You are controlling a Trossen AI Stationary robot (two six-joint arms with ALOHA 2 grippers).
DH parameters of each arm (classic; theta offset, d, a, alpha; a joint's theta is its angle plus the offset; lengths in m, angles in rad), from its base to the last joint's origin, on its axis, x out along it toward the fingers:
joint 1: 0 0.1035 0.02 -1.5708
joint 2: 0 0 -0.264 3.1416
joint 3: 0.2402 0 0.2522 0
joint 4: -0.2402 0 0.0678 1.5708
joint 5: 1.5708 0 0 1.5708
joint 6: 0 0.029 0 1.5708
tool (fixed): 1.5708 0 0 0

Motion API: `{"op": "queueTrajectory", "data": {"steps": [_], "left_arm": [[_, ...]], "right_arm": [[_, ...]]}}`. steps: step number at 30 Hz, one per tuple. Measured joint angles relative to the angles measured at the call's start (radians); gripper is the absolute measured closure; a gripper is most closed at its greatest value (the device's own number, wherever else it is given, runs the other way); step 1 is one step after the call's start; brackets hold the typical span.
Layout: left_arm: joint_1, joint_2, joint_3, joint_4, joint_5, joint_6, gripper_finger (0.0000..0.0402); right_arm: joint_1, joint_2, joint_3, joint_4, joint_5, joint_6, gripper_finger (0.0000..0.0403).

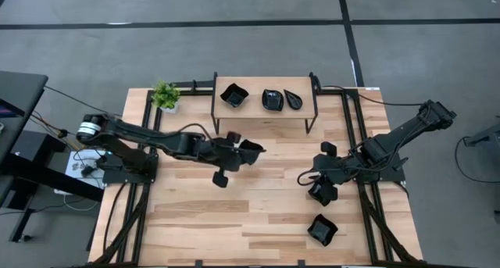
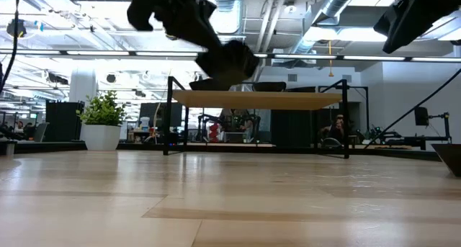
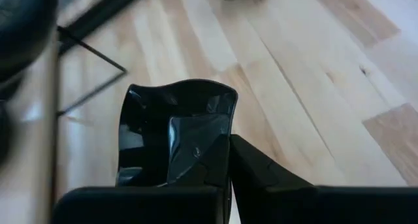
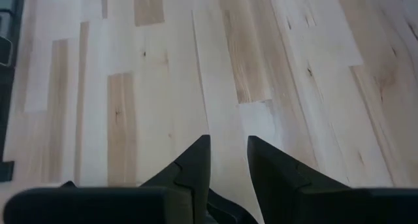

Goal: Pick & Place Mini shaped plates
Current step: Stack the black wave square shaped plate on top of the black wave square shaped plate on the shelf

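My left gripper (image 1: 244, 152) is shut on a squarish black mini plate with a wavy rim (image 3: 173, 129), held in the air just in front of the wooden shelf (image 1: 266, 112). In the low view this plate (image 2: 232, 60) hangs above the height of the shelf top (image 2: 256, 99). Three more plates rest on the shelf: a squarish one (image 1: 233, 95), a roundish one (image 1: 273, 100) and a teardrop one (image 1: 294, 99). Another squarish plate (image 1: 322, 230) lies on the table near its front right. My right gripper (image 4: 228, 145) hovers part open over another black plate at the table's right (image 1: 314, 184). My left gripper holds the squarish plate by the near part of its rim (image 3: 219, 160). One finger (image 3: 261, 175) shows against the outside of the plate's wall; the other is hidden by the glossy black plate. The fingers slant down. The plate is lifted clear of the table, tilted, its hollow facing up.
A small green potted plant (image 1: 165, 95) stands at the table's far left, beside the shelf. The shelf's black metal legs (image 2: 170, 117) stand on the table's far half. Bare wood (image 1: 234, 213) lies open across the middle and front of the table.
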State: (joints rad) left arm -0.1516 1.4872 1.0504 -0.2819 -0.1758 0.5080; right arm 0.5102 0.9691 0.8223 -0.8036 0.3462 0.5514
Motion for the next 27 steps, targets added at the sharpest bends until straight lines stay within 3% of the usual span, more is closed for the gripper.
{"op": "queueTrajectory", "data": {"steps": [13,27], "left_arm": [[0.086,-0.203,0.001,-0.040,-0.022,0.132,0.0392],[0.352,-0.295,0.001,-0.044,0.132,0.406,0.0393]], "right_arm": [[-0.032,0.000,0.000,0.113,0.037,0.000,0.0305],[-0.237,0.000,0.000,0.345,0.111,-0.027,0.0305]]}}
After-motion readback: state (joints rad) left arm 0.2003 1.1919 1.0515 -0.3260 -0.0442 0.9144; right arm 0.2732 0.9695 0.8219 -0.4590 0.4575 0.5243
